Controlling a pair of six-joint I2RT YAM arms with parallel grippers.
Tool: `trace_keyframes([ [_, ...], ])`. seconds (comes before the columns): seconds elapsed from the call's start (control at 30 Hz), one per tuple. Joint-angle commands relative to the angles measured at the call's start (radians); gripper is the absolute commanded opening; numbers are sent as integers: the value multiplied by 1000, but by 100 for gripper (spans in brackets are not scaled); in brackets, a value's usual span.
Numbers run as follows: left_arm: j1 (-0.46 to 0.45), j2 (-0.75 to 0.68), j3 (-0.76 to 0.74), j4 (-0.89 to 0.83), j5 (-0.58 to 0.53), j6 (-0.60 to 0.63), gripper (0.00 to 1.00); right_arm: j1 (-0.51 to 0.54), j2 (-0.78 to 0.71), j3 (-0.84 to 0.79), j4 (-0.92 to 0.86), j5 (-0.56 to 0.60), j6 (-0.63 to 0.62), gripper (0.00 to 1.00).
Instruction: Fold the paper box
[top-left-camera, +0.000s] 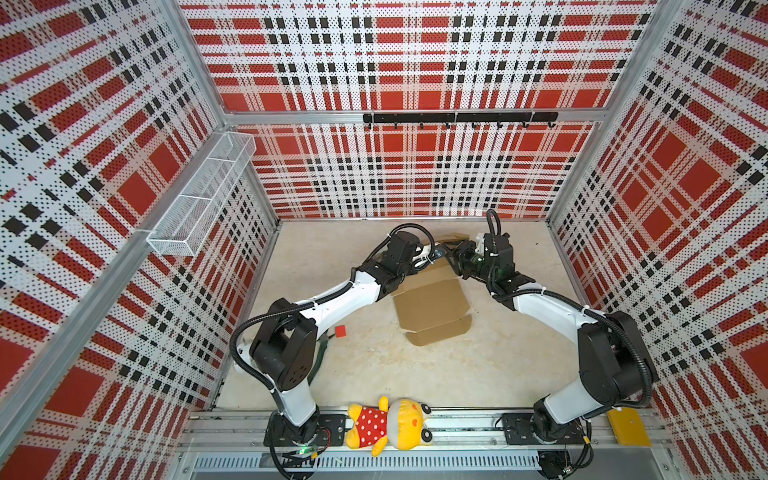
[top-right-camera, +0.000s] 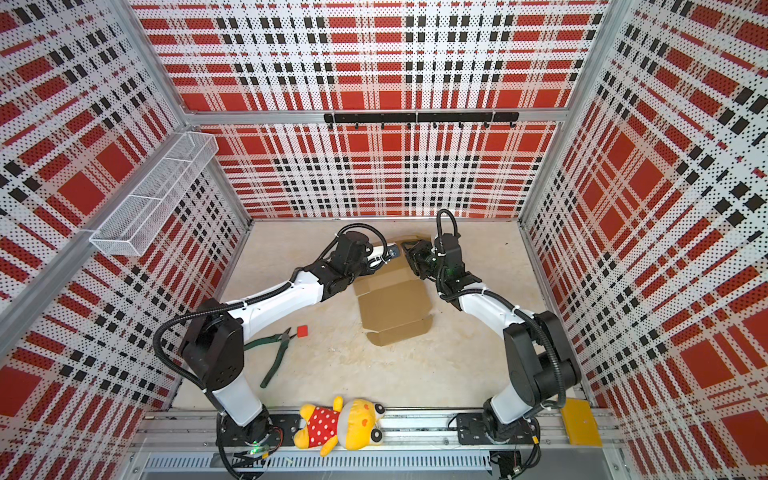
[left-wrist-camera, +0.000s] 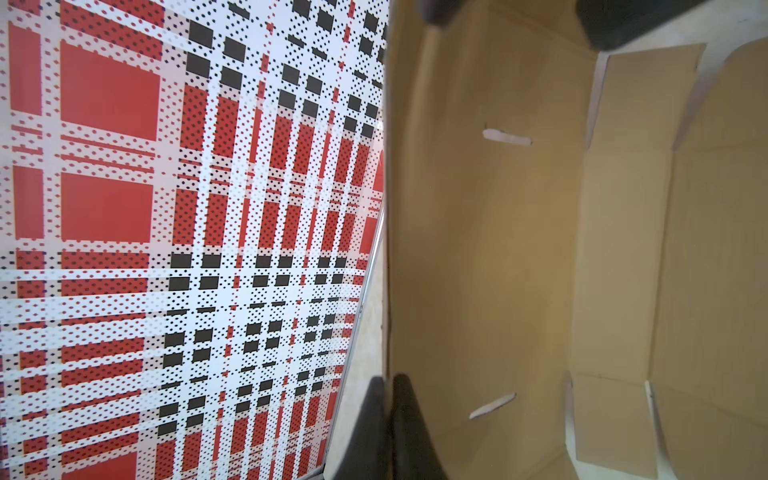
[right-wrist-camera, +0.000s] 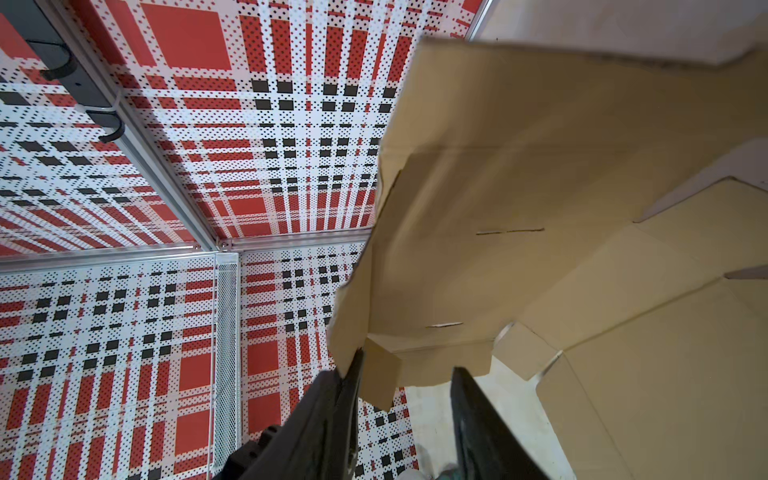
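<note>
Paper box (top-left-camera: 430, 307): matt brown corrugated cardboard. Table (top-left-camera: 498, 365): rough, mottled beige.

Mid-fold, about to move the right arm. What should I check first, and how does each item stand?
1. Left gripper grips the paper box: ok, shut on the edge of the far panel.
2. Right gripper open: ok, jaws apart, a side flap between them.
3. Far panel lifted off the table: ok.
4. Near flaps folded: not ok, lying flat.
5. Pliers, red cube clear of box: ok.
</note>
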Motion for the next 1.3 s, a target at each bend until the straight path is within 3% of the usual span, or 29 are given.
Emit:
trace_keyframes([
  [0.0, -10, 1, -13, 61, -2, 22, 8, -2, 13, 36, 90, 5, 27, 48],
  [0.37, -27, 30, -27, 81, -15, 42, 8, -20, 24, 57, 112, 5, 36, 49],
  [0.87, -46, 35, -42, 93, -6, 42, 8, -21, 156, 109, 148, -42, 71, 41],
  [1.17, -56, 32, -55, 99, 1, 37, 10, -10, 189, 105, 159, -48, 66, 24],
  [1.27, -57, 18, -62, 98, 0, 36, 24, -12, 179, 94, 137, -33, 41, 17],
])
